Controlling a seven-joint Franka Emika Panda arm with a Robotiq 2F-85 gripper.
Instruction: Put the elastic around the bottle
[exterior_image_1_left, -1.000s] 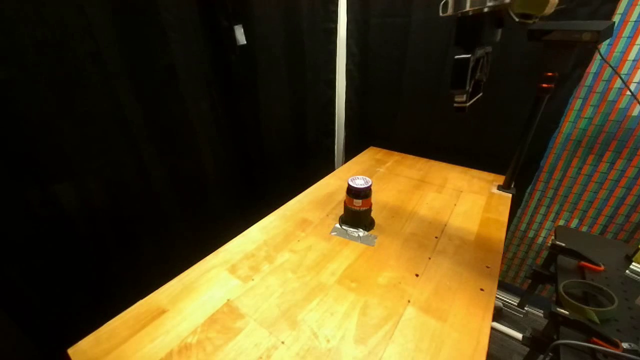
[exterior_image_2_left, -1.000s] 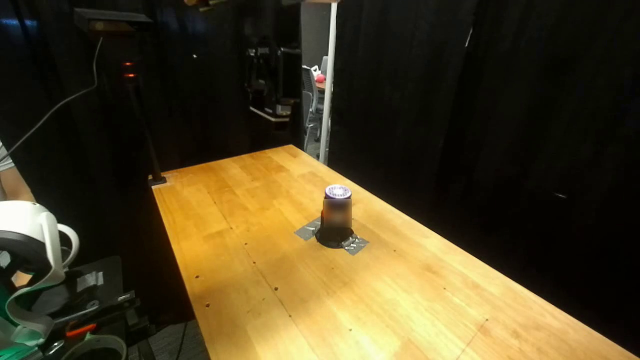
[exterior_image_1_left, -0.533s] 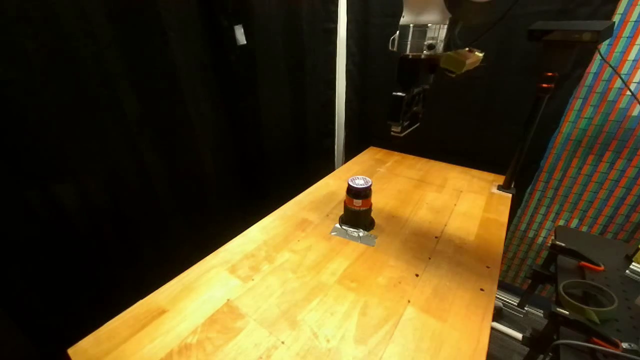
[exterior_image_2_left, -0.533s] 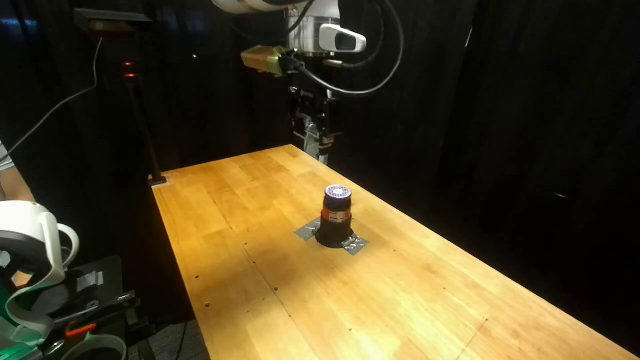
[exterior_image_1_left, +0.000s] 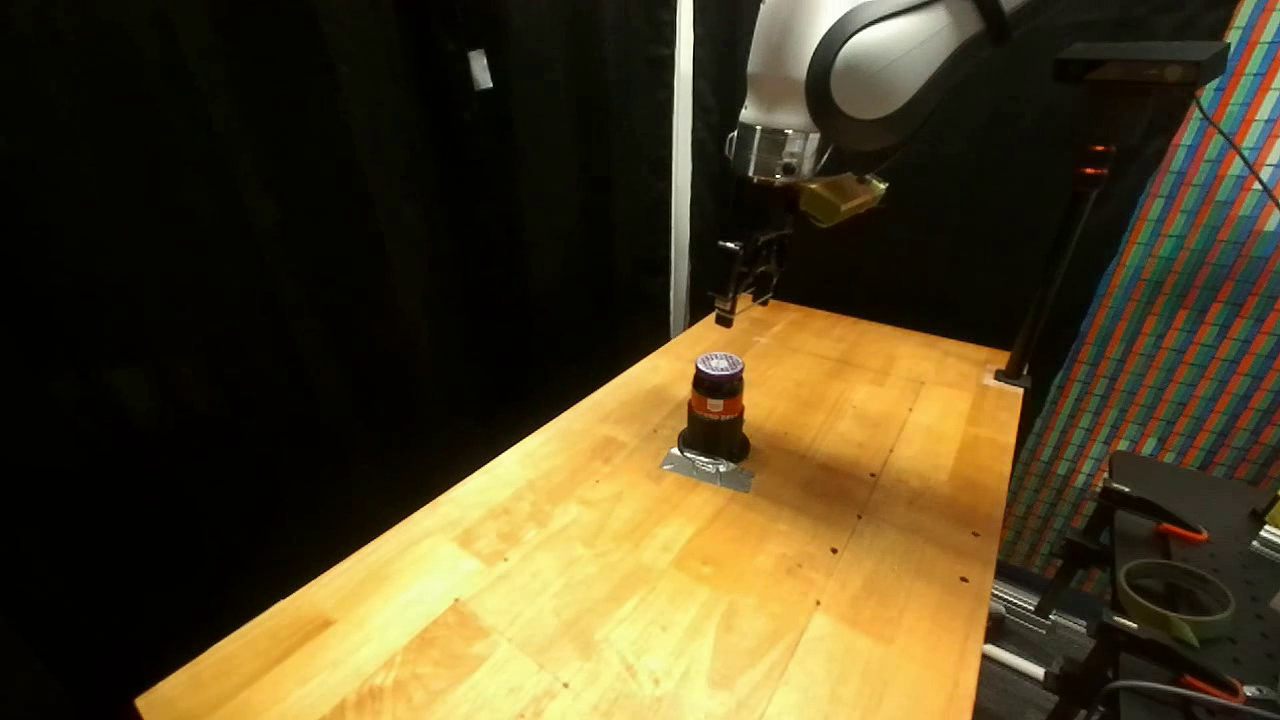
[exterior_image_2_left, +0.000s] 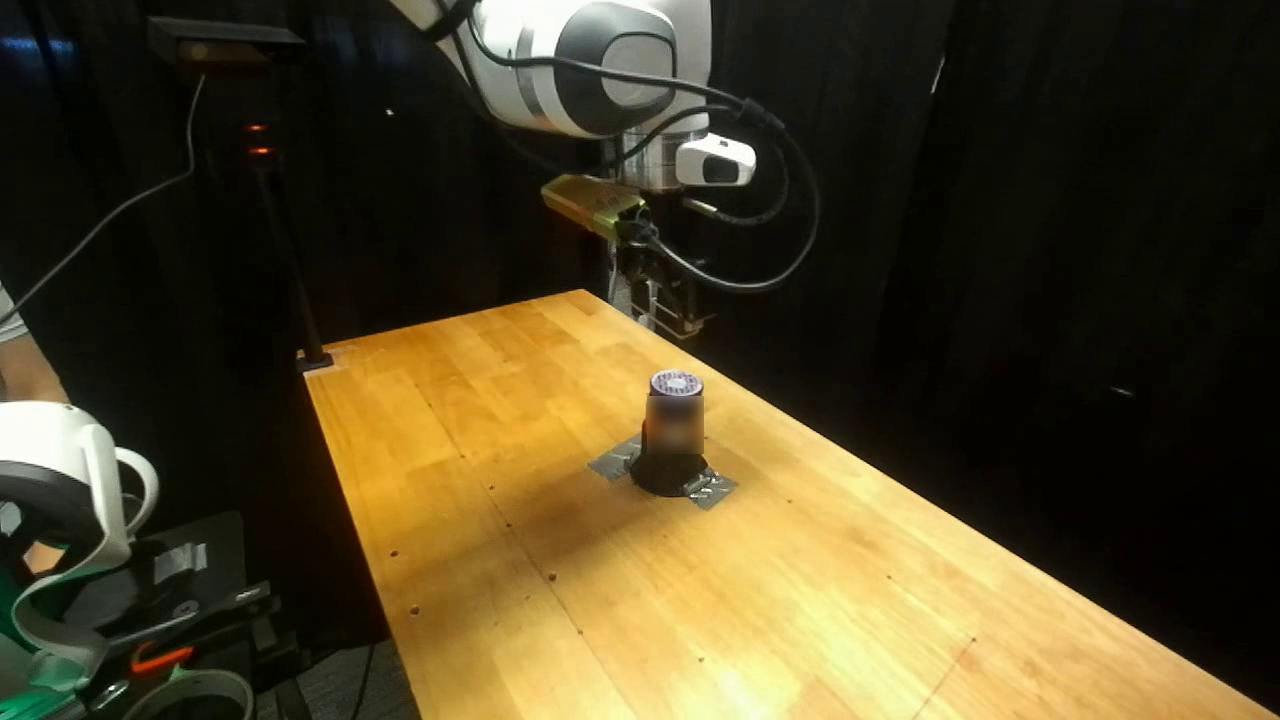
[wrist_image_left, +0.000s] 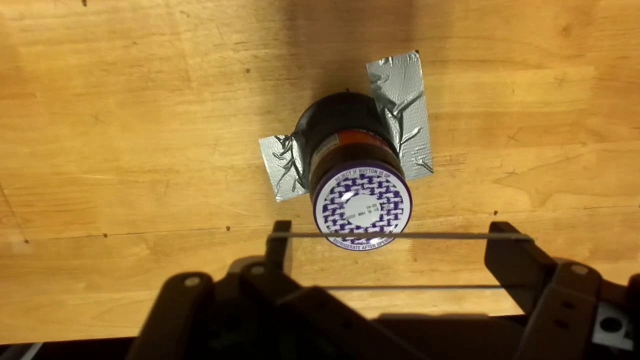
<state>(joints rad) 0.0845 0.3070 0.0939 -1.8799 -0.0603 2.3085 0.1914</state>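
The dark jar-like bottle (exterior_image_1_left: 718, 405) with an orange-red band and a purple-and-white lid stands upright in a black holder (exterior_image_2_left: 668, 475) taped to the table. Its lid (wrist_image_left: 362, 207) shows in the wrist view. My gripper (exterior_image_1_left: 743, 308) is above and behind the bottle in both exterior views (exterior_image_2_left: 672, 318). In the wrist view the gripper (wrist_image_left: 392, 242) is open, fingers wide apart. The elastic (wrist_image_left: 445, 236) is stretched as a loop around both fingers, its two strands running across the gap. One strand crosses the lid's near edge in the picture, with the gripper above the lid.
Grey tape strips (wrist_image_left: 402, 115) hold the holder to the wooden table (exterior_image_1_left: 600, 580). A black post (exterior_image_1_left: 1045, 270) stands at a table corner. A side stand with a tape roll (exterior_image_1_left: 1175, 590) is beside the table. Dark curtains (exterior_image_2_left: 850, 200) hang behind.
The arm has come down and across toward the bottle, moving left in one exterior picture and right in the opposite one. The bottle and its holder have not moved.
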